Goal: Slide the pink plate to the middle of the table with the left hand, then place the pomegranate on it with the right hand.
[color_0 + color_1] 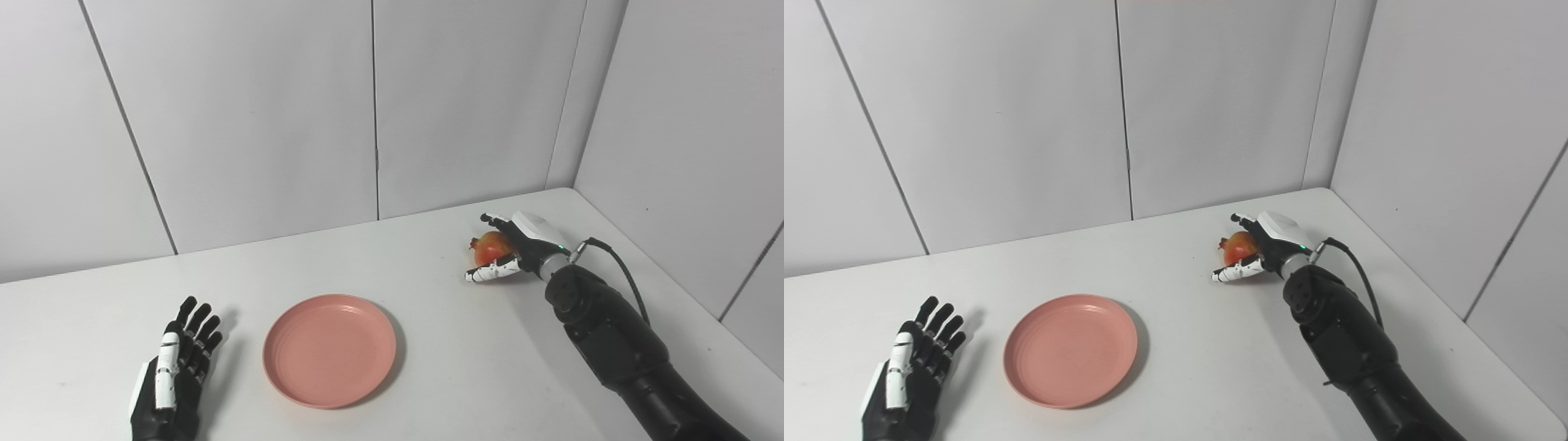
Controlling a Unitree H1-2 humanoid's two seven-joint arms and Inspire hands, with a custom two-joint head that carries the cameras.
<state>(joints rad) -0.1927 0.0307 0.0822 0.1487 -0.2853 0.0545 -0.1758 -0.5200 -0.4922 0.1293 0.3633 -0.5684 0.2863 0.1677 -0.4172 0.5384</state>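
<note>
Left hand (174, 373) (wrist cut off) lies spread; right hand (511, 248) around half-hidden pomegranate (492, 245).

Matt pink plate (329, 350), glossy pomegranate (493, 246), smooth white table (429, 380).

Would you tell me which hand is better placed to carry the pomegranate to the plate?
The right hand. Its fingers already reach either side of the pomegranate at the far right of the table, though a firm grip is unclear. The left hand lies open, left of the pink plate.
</note>
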